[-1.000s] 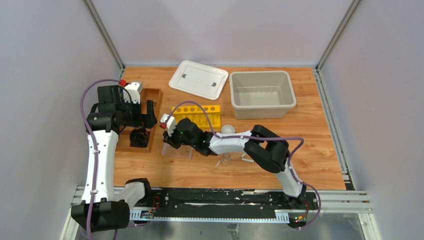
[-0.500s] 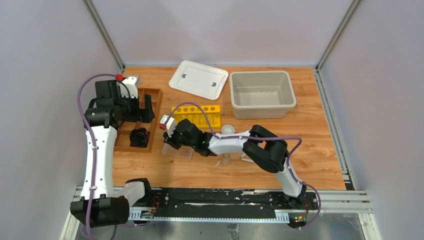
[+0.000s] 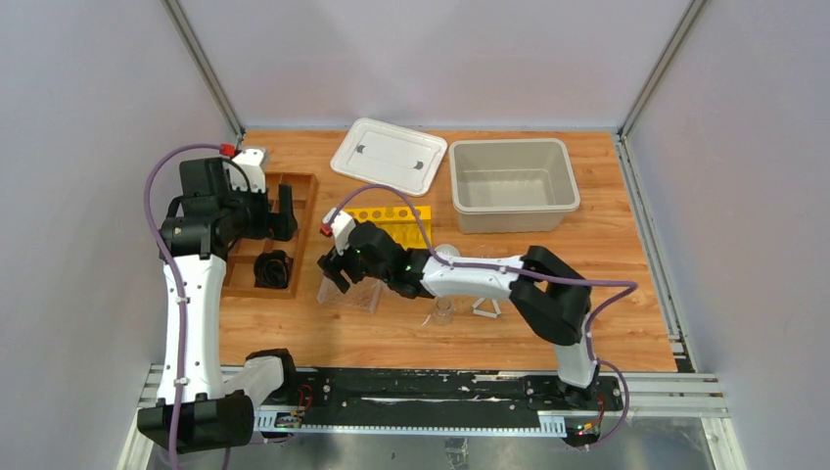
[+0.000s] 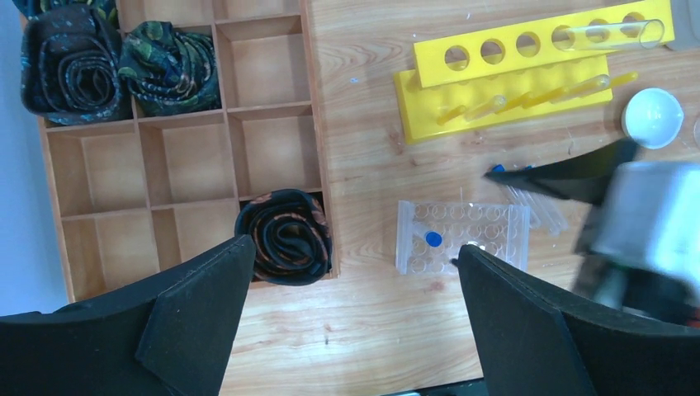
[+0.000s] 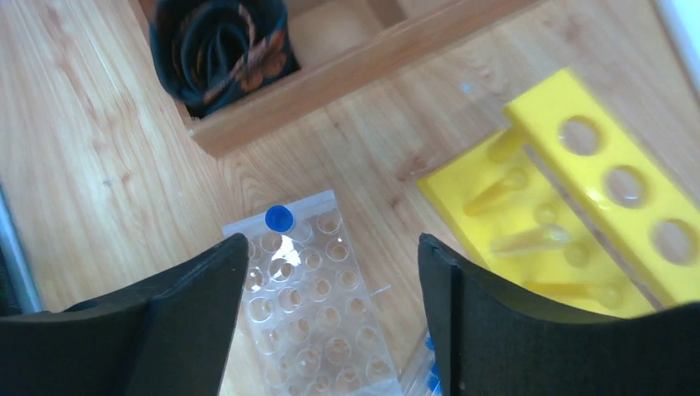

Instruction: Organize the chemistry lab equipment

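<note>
Right gripper (image 5: 330,330): jaws apart, nothing between them. It hangs directly over the clear plastic rack (image 5: 307,305), which lies flat on the wooden table (image 3: 626,294), lower centre of the right wrist view.

One blue-capped tube (image 5: 279,219) stands in a corner well at the upper left end of the rack in that view. More clear tubes (image 4: 541,208) lie loose on the table just right of the rack in the left wrist view.

Left gripper (image 4: 351,330): jaws wide apart, holding nothing. It is above the wooden divided tray (image 4: 223,115), left of frame. Rolled dark cloths (image 4: 285,235) sit in four of its compartments.

Yellow tube stand (image 3: 391,213): centre of the overhead view, just above the rack. White dome (image 4: 652,117): right end of the stand, apart from it.

Small glass beaker (image 3: 443,311) and white triangle (image 3: 486,309): near each other, below the right arm, lower centre of the overhead view.

Beige bin (image 3: 511,186) and white lid (image 3: 390,155): side by side along the top edge of the table.
</note>
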